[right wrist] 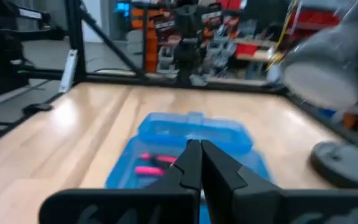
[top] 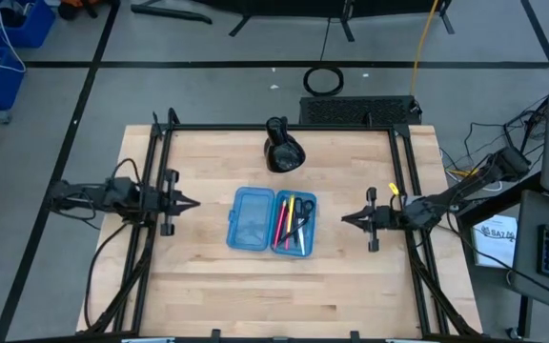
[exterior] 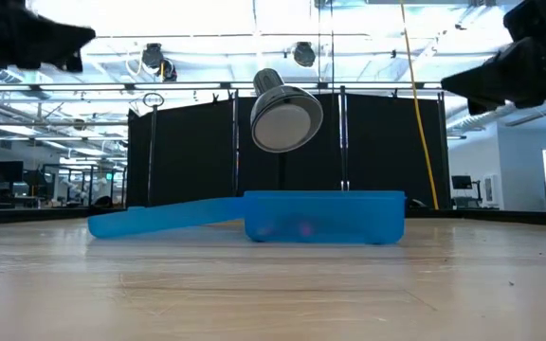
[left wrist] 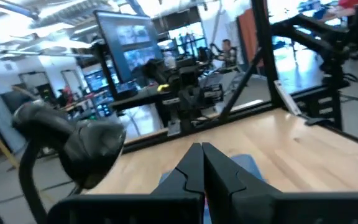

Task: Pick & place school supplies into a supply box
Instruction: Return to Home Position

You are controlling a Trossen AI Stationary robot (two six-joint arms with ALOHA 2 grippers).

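The left pincer (top: 193,203) hangs over the table (top: 208,295), well apart from the blue supply box (top: 252,221) on its left side. Its tips point at the box, and the left wrist view shows its fingers (left wrist: 190,167) pressed together with nothing between them.

The box lies open and flat near the middle of the table. The half nearer the left arm is bare. The other half holds the pens and pencils (top: 285,225), pink-red, yellow and black, with the small scissors (top: 301,227) beside them. A black lamp-shaped object (top: 284,152) stands just beyond the box, towards the far edge.

The right pincer (top: 345,219) hangs near the box on its right side, raised and aimed at it. It too is pressed together and empty.

I see no supplies lying loose outside the box, so the filling looks finished, and the step in hand appears to be the arms drawing off to rest. The next move calls for no grasp. Each arm only has to pull away from the box on its own side, high enough not to knock the box or the lamp-shaped object.
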